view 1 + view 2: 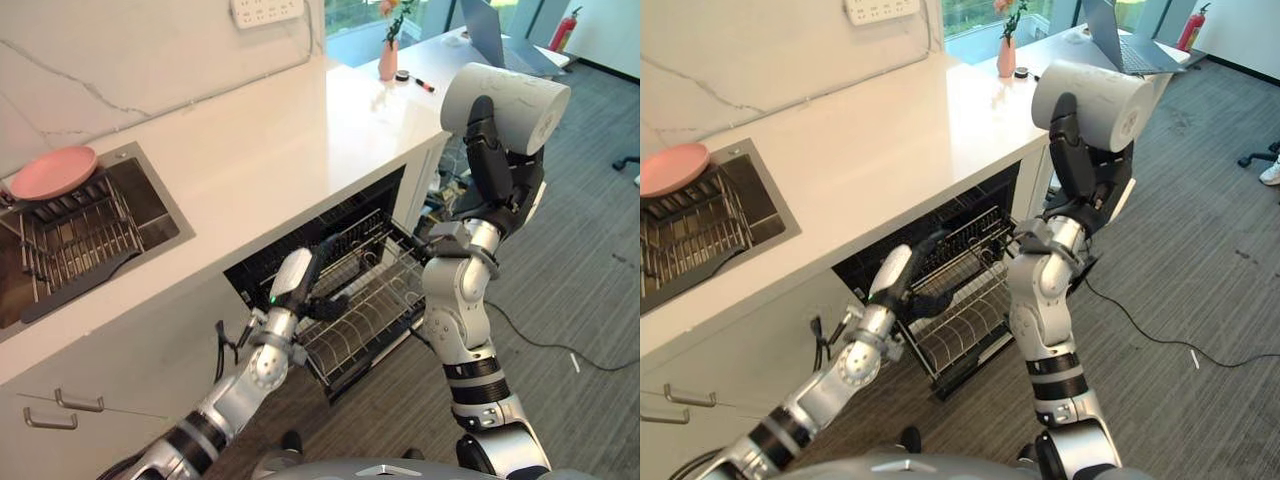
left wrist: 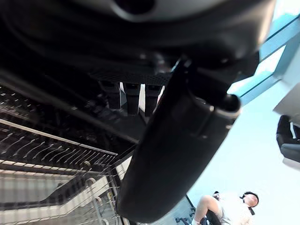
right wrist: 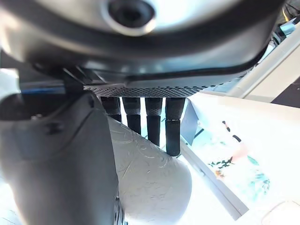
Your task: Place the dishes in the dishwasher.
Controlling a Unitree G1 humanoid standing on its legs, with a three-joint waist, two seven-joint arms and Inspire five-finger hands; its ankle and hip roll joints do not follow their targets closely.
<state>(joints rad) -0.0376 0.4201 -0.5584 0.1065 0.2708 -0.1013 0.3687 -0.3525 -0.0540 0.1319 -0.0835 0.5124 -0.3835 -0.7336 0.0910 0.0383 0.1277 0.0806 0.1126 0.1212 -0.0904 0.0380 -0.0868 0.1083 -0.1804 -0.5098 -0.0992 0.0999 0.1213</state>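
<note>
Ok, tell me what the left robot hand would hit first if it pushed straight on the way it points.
Probably the dishwasher rack. The left robot hand reaches into the open dishwasher right at the rack's wires, so those seem first in its line, though depth is unclear and it may touch them already.

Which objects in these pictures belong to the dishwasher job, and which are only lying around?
Belong to the job:
- pulled-out wire dishwasher rack, with the left hand on it
- pink round plate over the sink

Just lying about:
- pink flower vase
- open grey laptop
- red fire extinguisher
</note>
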